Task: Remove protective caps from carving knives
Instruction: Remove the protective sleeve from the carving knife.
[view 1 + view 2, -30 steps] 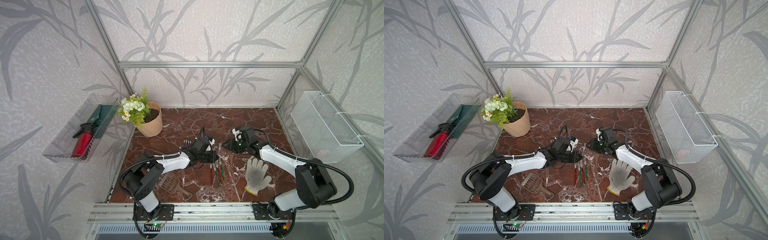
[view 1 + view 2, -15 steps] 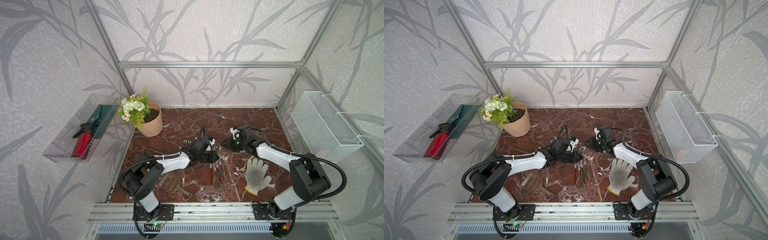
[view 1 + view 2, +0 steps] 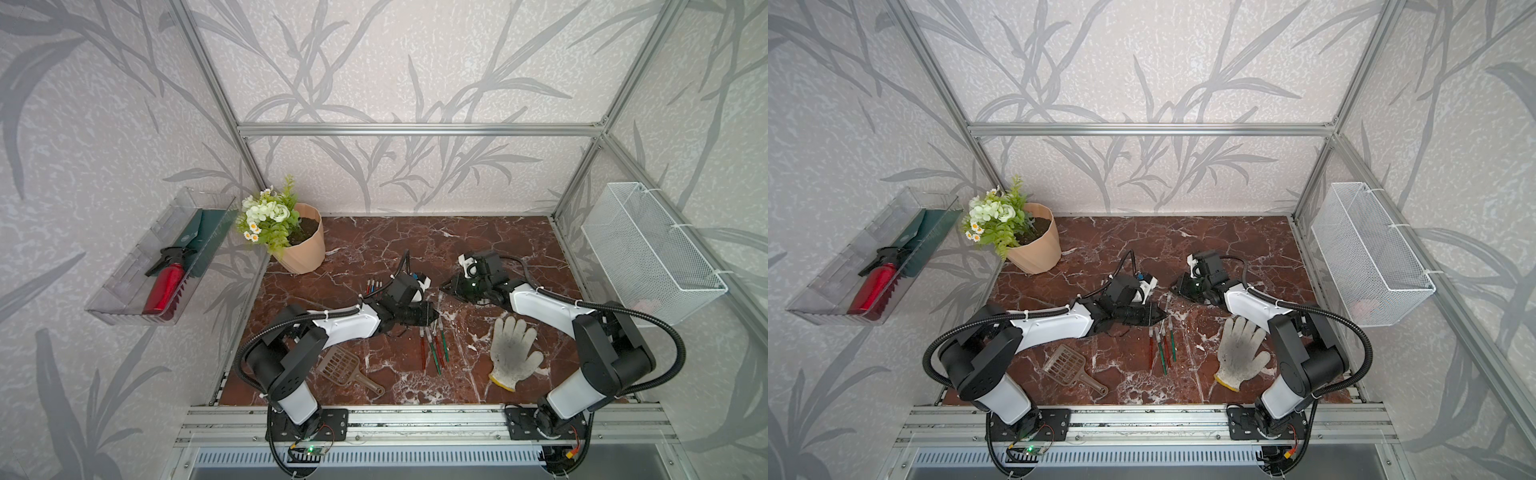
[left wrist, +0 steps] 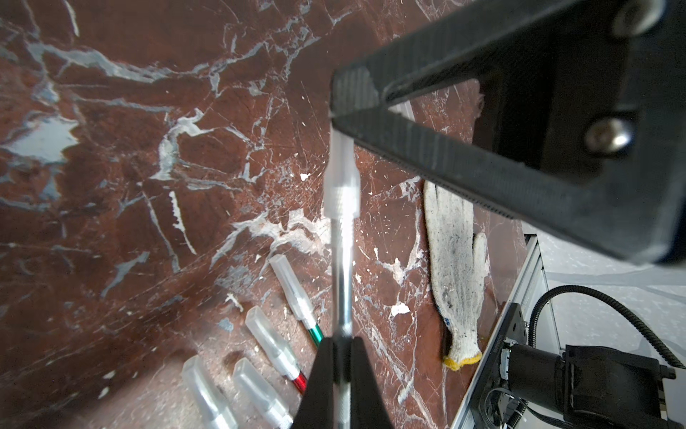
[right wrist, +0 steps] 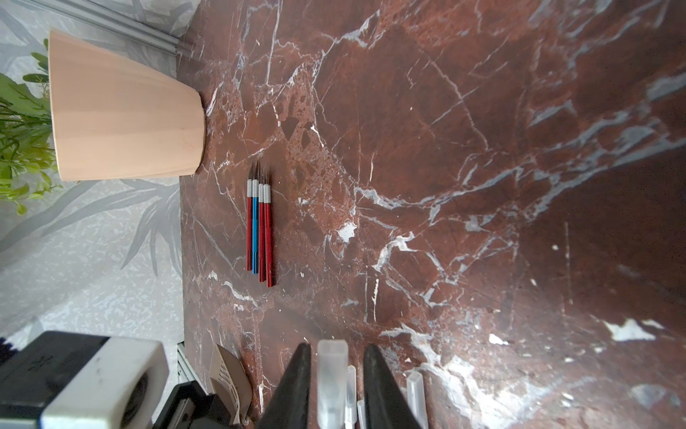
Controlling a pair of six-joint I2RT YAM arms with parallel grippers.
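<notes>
Midair, clamps shaft of carving knife (image 4: 342, 275) in left gripper (image 4: 342, 343), brackets its protective cap (image 4: 342, 178) between slightly parted jaws of right gripper (image 5: 337, 345).

Pot (image 3: 305, 249) back left, scoop (image 3: 343, 368) front left, glove (image 3: 513, 353) front right, carving knives (image 3: 434, 345) between.

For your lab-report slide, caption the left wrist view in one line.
Left gripper clamps a carving knife by its shaft; right gripper flanks the protective cap.
</notes>
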